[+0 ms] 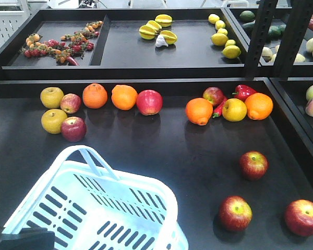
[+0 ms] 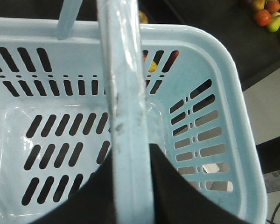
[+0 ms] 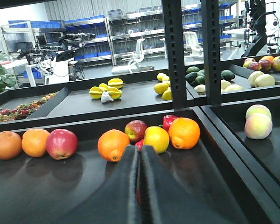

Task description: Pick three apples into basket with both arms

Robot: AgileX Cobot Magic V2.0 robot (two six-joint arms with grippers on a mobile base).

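Note:
Three dark red apples lie at the tray's front right: one farther back, one near the front, one at the right edge. The pale blue basket stands at the front left and is empty in the left wrist view. My left gripper is shut on the basket's arched handle, a finger on each side. My right gripper is shut and empty above the tray, pointing at the back row of fruit; a sliver of red shows through the slit between its fingers. It does not show in the front view.
Along the tray's back lie oranges, yellow apples, other red apples and a red pepper. A raised rim separates a rear tray with starfruit and lemons. Black posts stand at the right.

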